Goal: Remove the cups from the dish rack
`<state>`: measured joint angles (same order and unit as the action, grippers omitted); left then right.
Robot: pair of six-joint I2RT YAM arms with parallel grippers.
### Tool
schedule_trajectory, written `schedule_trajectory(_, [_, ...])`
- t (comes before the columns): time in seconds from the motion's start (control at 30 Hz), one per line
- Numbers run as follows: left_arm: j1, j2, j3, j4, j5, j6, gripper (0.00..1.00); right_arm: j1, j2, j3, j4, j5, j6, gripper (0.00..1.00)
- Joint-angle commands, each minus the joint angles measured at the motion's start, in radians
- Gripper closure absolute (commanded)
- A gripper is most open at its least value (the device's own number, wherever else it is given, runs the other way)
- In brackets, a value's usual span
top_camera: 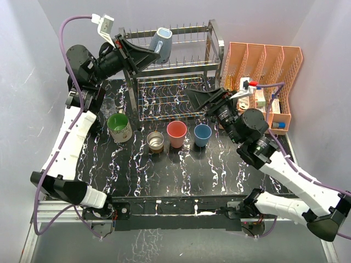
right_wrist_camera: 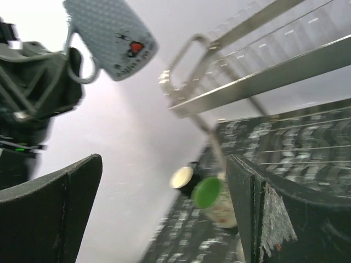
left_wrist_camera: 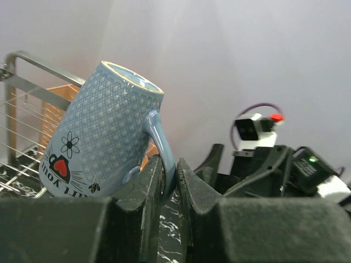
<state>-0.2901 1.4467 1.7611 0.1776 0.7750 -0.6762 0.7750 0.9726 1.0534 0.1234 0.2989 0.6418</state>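
Observation:
My left gripper (top_camera: 147,53) is shut on the handle of the grey-blue mug (top_camera: 162,44), holding it tilted above the top tier of the silver dish rack (top_camera: 178,82). In the left wrist view the gripper (left_wrist_camera: 170,178) pinches the handle of the mug (left_wrist_camera: 104,148). My right gripper (top_camera: 198,98) is open and empty over the rack's lower tier; in its wrist view (right_wrist_camera: 164,213) the jaws stand wide. On the table stand a green-lined cream cup (top_camera: 119,127), a brownish metal cup (top_camera: 156,141), a salmon-pink tumbler (top_camera: 176,133) and a light-blue tumbler (top_camera: 202,135).
An orange slotted file organizer (top_camera: 266,76) with small items stands at the right of the rack. The black marbled table mat (top_camera: 181,170) stretches in front of the cups. Grey walls close in the back and sides.

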Motion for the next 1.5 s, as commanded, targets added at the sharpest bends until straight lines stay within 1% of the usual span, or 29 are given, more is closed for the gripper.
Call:
schedule_trajectory(0.0, [-0.003, -0.074, -0.022, 0.147, 0.054, -0.065, 1.00, -0.025, 0.035, -0.094, 0.332, -0.265, 0.367, 0.01])
schedule_trajectory(0.03, [-0.003, -0.087, -0.025, 0.155, 0.059, -0.075, 1.00, -0.034, 0.050, -0.132, 0.416, -0.293, 0.462, 0.01])
schedule_trajectory(0.07, [-0.003, -0.103, -0.027, 0.162, 0.063, -0.085, 1.00, -0.049, 0.072, -0.183, 0.541, -0.317, 0.583, 0.01])
schedule_trajectory(0.13, [-0.003, -0.111, -0.026, 0.175, 0.070, -0.103, 1.00, -0.060, 0.151, -0.266, 0.841, -0.336, 0.798, 0.01])
schedule_trajectory(0.17, [-0.003, -0.115, -0.025, 0.181, 0.072, -0.109, 1.00, -0.062, 0.217, -0.276, 1.004, -0.337, 0.883, 0.01])
schedule_trajectory(0.23, [-0.003, -0.118, -0.020, 0.191, 0.082, -0.120, 1.00, -0.062, 0.317, -0.242, 1.133, -0.349, 1.004, 0.01])
schedule_trajectory(0.27, [-0.003, -0.118, -0.017, 0.196, 0.088, -0.126, 1.00, -0.062, 0.358, -0.208, 1.168, -0.359, 1.054, 0.01])
schedule_trajectory(0.37, [-0.003, -0.119, -0.011, 0.209, 0.104, -0.134, 1.00, -0.063, 0.452, -0.112, 1.259, -0.343, 1.102, 0.01])
schedule_trajectory(0.47, [-0.003, -0.126, -0.012, 0.220, 0.116, -0.139, 1.00, -0.068, 0.508, -0.052, 1.347, -0.294, 1.137, 0.02])
schedule_trajectory(0.67, [-0.003, -0.130, -0.008, 0.241, 0.124, -0.161, 1.00, -0.084, 0.594, 0.057, 1.439, -0.265, 1.197, 0.02])
schedule_trajectory(0.83, [-0.004, -0.127, -0.010, 0.259, 0.123, -0.181, 1.00, -0.083, 0.662, 0.147, 1.433, -0.292, 1.221, 0.01])
schedule_trajectory(1.2, [-0.003, -0.117, 0.024, 0.241, 0.120, -0.164, 1.00, -0.083, 0.668, 0.145, 1.397, -0.293, 1.223, 0.02])
schedule_trajectory(1.33, [-0.003, -0.121, 0.013, 0.242, 0.116, -0.172, 1.00, -0.083, 0.716, 0.227, 1.373, -0.292, 1.224, 0.02])
schedule_trajectory(1.47, [-0.004, -0.123, 0.008, 0.235, 0.116, -0.166, 1.00, -0.079, 0.798, 0.338, 1.405, -0.274, 1.249, 0.02])
